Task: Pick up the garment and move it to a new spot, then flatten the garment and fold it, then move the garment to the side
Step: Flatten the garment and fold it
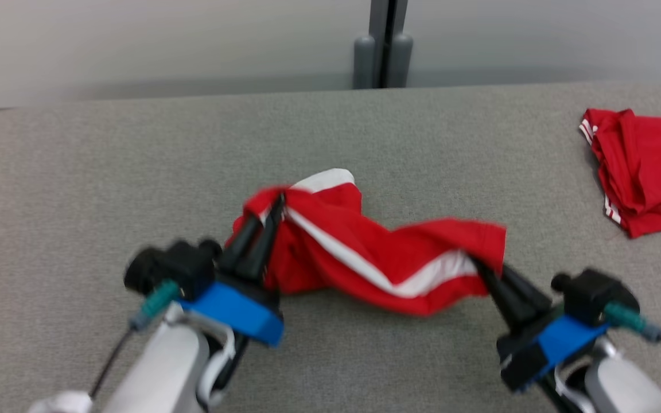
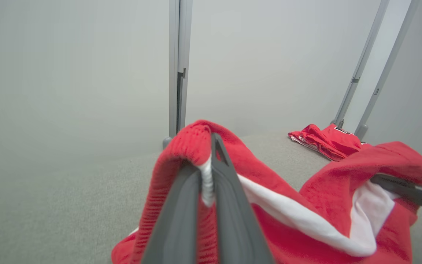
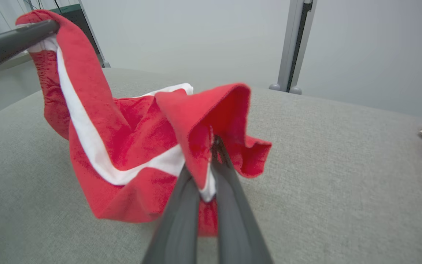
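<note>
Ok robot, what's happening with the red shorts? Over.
Left gripper, right gripper both shut on garment. Garment sagging between them. Other red clothing apart, far right on table.

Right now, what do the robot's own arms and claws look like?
Both match. The left claw and right claw each have two long, tapering dark grey fingers. Behind each sits a bright blue block, a black knobbed housing and a teal plug trailing a thin dark cable. The forearms are pale silver-white.
</note>
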